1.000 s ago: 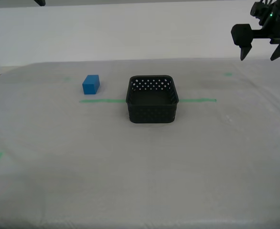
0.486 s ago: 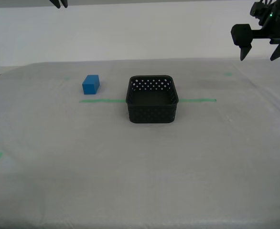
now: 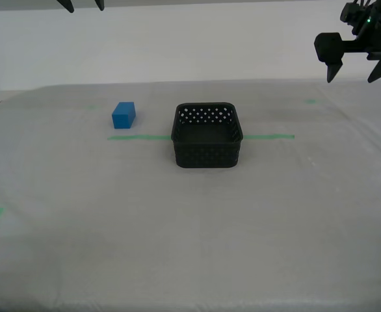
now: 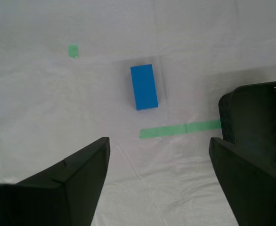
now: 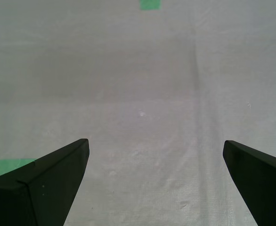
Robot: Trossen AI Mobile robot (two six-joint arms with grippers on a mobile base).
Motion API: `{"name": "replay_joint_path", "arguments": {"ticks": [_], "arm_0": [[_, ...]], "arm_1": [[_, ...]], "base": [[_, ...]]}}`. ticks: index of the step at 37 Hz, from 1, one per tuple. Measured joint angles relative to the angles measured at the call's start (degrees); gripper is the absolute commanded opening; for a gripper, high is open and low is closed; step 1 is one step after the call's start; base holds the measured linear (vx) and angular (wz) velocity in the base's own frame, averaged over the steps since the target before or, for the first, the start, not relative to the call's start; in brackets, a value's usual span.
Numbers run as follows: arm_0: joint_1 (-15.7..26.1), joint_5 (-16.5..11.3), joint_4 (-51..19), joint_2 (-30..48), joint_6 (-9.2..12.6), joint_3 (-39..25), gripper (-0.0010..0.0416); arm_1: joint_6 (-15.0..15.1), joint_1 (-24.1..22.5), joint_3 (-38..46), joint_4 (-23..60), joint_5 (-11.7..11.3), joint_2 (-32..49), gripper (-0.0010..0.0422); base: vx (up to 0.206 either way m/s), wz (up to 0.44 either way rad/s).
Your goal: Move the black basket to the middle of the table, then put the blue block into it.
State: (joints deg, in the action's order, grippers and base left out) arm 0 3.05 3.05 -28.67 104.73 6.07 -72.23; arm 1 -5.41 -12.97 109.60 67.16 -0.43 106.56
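While both claws gape empty, the black basket (image 3: pixel 207 135) holds nothing, blue block (image 3: pixel 123 114) outside.

Soft even light — faint shadows.

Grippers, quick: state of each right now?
My first gripper: open, holding nothing.
My second gripper: open, holding nothing, above the blue block.

The black basket (image 3: pixel 207 136) sits on the table (image 3: pixel 190 247) at the centre of the exterior view, astride the tape line (image 3: pixel 138 137). The blue block (image 3: pixel 123 114) lies on the table to the basket's left, just behind that line.
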Motion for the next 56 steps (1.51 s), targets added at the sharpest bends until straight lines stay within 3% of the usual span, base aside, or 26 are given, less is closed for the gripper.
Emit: {"name": "replay_joint_path", "arguments": {"ticks": [9,12,26,32,42,56], "arm_0": [[0.02,0.00,0.00,0.00,0.00,0.00,0.0398],[-0.04,0.00,0.00,0.00,0.00,0.00,0.0399],[-0.02,0.00,0.02,0.00,0.00,0.00,0.0399],[-0.07,0.00,0.00,0.00,0.00,0.00,0.0398],[-0.04,0.00,0.02,0.00,0.00,0.00,0.0399],[0.02,0.00,0.04,0.00,0.00,0.00,0.0399]], "arm_1": [[-0.20,0.07,0.00,-1.75,-0.11,0.00,0.0408],[-0.11,-0.11,-0.02,-1.75,-0.11,0.00,0.0390],[-1.75,-0.24,-0.02,-2.51,-0.55,0.02,0.0399],[-4.07,-0.35,-0.04,-2.82,-1.90,0.02,0.0402],[-6.34,-0.37,-2.56,-6.29,-2.05,0.02,0.0401],[-5.57,-0.26,-5.57,-10.27,-2.01,0.02,0.0401]], "base": [[0.000,0.000],[0.000,0.000],[0.000,0.000],[0.000,0.000],[0.000,0.000],[0.000,0.000]]}}
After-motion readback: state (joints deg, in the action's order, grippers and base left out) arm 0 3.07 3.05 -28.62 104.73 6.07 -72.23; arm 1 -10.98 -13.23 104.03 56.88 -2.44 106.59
